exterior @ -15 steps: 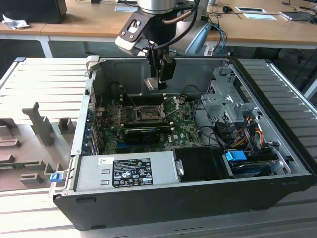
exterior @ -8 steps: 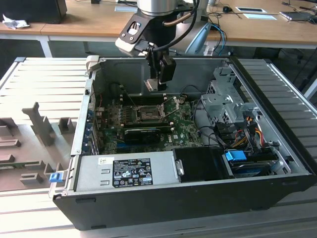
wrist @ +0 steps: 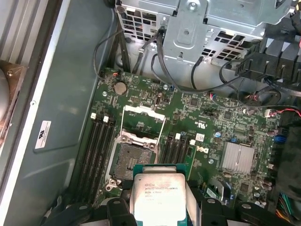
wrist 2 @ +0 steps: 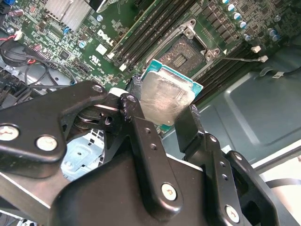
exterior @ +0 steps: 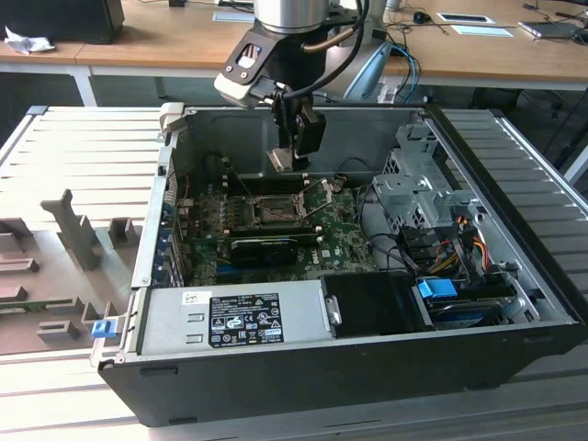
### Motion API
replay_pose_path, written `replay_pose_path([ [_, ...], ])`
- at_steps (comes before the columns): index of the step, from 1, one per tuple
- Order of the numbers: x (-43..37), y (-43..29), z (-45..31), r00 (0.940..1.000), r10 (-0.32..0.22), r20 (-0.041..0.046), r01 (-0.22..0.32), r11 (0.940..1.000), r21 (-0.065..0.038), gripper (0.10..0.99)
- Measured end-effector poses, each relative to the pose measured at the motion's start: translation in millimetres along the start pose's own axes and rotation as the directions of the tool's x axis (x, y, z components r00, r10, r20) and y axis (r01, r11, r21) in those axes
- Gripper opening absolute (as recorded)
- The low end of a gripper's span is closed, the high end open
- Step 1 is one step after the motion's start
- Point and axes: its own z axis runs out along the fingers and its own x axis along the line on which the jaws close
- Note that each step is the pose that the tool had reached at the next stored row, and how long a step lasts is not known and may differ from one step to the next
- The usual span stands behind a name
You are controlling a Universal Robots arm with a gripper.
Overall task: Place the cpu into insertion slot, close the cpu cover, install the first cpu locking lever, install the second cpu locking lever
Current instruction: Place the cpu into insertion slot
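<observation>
While the pincer [wrist 2: 162, 113] pinches the cpu [wrist 2: 169, 94] by two edges, the chip hangs near the open insertion slot [wrist: 134, 159], not yet in it.
A tilted or misaligned seating could damage the slot; a slipping pinch could drop the chip.

In the exterior view the arm [exterior: 294, 14] enters from 12 o'clock with its silver wrist upright. The black gripper [exterior: 296, 158] hangs pointing toward 6 o'clock. In the second wrist view its two black fingers [wrist 2: 136, 110] press against opposite edges of the cpu [wrist 2: 164, 99], clamping it between them.
</observation>
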Motion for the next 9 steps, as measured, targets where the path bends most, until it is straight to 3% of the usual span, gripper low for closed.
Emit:
replay_pose_path([
  [9, -0.1, -0.4, 4.6, 1.0000, 0.000, -0.0001, 0.000, 1.0000, 0.000, 0.529],
])
